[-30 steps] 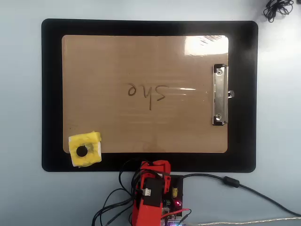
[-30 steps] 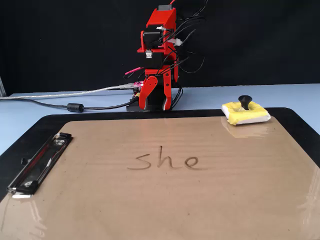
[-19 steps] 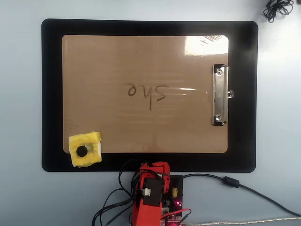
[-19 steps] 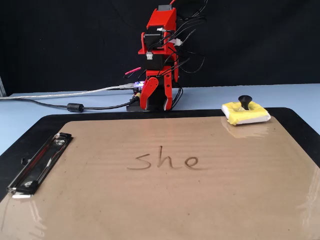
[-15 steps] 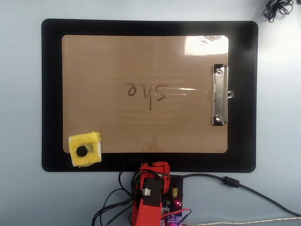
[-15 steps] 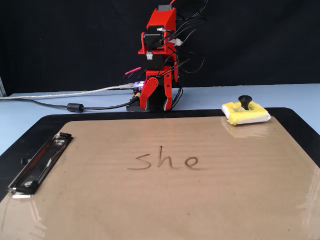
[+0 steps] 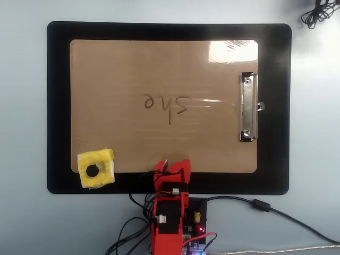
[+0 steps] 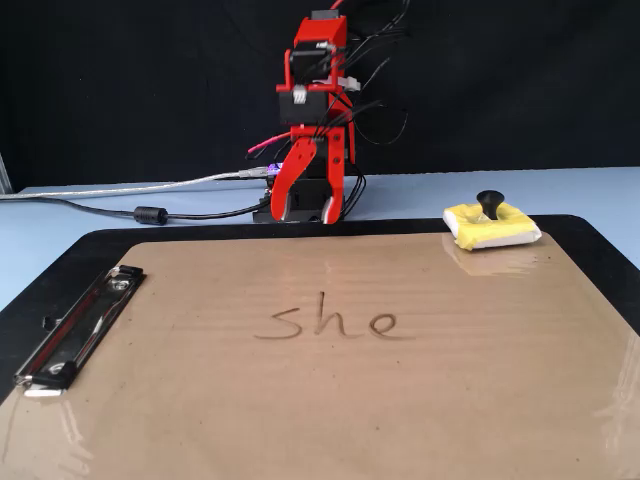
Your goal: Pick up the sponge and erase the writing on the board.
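Board (image 7: 133, 69) tan-brown with silver clip (image 7: 248, 107), dark writing (image 7: 166, 104), on a black mat (image 7: 58, 106). Sponge (image 7: 96, 169) bright yellow, whitish face, dark centre dot. Arm (image 8: 315, 120) red, surface (image 7: 24, 106) pale blue.

Pale blue desk (image 7: 26, 106). Black mat (image 7: 58, 106) lies flat on it, filling most of the overhead view. Arm base (image 7: 199, 215) and cables (image 7: 276, 212) sit on the near edge, cable coil (image 7: 319, 11) far right.

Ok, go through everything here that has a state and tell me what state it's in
sponge: lying flat at the board's corner, not held
writing: intact, not erased
board: flat on the black mat, clip closed
gripper: fingers apart, empty, pointing down
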